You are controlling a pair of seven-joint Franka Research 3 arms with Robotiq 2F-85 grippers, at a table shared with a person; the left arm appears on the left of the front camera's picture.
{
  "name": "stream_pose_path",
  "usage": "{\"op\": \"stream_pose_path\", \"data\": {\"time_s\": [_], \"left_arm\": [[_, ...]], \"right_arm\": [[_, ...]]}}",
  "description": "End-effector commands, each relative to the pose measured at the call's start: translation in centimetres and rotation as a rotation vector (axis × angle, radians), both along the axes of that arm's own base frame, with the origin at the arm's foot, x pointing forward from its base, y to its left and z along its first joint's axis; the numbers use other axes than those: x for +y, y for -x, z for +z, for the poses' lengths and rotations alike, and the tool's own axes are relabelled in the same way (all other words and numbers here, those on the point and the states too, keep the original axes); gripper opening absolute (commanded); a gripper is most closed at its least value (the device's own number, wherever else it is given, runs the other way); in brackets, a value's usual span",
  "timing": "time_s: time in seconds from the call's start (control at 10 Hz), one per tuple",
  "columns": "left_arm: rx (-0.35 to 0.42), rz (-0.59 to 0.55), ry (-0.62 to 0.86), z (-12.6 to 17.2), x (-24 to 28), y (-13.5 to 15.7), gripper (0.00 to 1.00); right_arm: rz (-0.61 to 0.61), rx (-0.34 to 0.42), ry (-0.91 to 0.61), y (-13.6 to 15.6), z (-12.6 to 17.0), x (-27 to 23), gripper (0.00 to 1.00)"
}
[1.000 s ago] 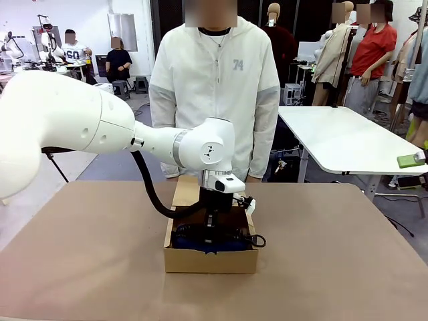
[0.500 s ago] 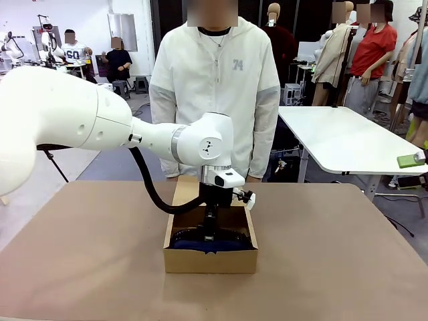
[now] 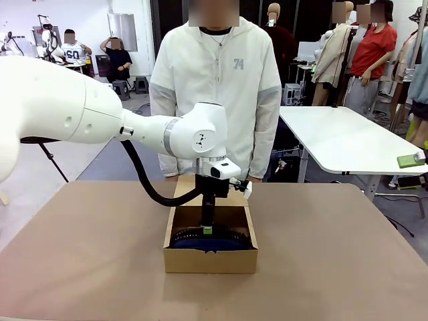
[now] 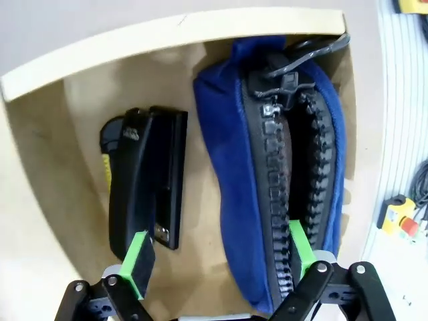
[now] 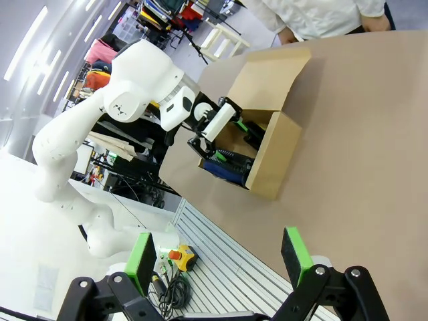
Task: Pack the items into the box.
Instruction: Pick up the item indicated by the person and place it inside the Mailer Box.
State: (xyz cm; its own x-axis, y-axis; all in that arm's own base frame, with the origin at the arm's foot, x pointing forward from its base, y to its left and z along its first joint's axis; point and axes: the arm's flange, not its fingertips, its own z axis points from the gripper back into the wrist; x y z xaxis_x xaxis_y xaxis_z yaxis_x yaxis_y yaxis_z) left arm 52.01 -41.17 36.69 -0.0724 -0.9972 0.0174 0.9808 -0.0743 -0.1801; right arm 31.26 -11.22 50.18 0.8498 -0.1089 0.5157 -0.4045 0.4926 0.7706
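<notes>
This was a large open robotics lab, not a home or a shop: a white robot arm (image 3: 87, 114) worked at a brown worktable (image 3: 348, 254) with a person (image 3: 214, 87) standing across it. A yellow emergency-stop box (image 5: 179, 254) and loose cables (image 5: 166, 284) sat on a ribbed metal base (image 5: 227, 267) at the table's edge. Farther back stood a white folding table (image 3: 334, 134) and seated people (image 3: 118, 60) at other benches, under long strip lights (image 5: 27, 33)

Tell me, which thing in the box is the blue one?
The zippered pouch; the stapler lying beside it is black.
</notes>
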Motion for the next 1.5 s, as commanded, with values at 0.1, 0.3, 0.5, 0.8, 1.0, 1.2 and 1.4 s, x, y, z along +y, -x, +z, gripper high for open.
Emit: {"op": "stream_pose_path", "data": {"time_s": [0.1,0.3,0.5,0.8,1.0,1.2,1.4], "left_arm": [[-0.103,0.081,0.070,4.9,4.1,1.9,1.00],[-0.089,0.176,0.143,10.1,8.3,2.2,1.00],[-0.043,0.414,0.340,14.2,15.6,2.5,1.00],[0.037,1.230,0.651,17.3,30.9,6.9,1.00],[0.021,1.589,0.886,17.0,39.4,12.5,1.00],[0.070,1.847,1.221,14.3,46.4,17.4,1.00],[0.209,1.606,1.574,12.2,48.6,18.1,1.00]], "right_arm": [[0.015,-0.008,0.014,0.1,0.1,-0.2,1.00],[0.015,-0.008,0.014,0.1,0.1,-0.2,1.00],[0.015,-0.008,0.014,0.1,0.1,-0.2,1.00],[0.015,-0.008,0.014,0.1,0.1,-0.2,1.00],[0.015,-0.008,0.014,0.1,0.1,-0.2,1.00],[0.015,-0.008,0.014,0.1,0.1,-0.2,1.00],[0.015,-0.008,0.014,0.1,0.1,-0.2,1.00]]}}
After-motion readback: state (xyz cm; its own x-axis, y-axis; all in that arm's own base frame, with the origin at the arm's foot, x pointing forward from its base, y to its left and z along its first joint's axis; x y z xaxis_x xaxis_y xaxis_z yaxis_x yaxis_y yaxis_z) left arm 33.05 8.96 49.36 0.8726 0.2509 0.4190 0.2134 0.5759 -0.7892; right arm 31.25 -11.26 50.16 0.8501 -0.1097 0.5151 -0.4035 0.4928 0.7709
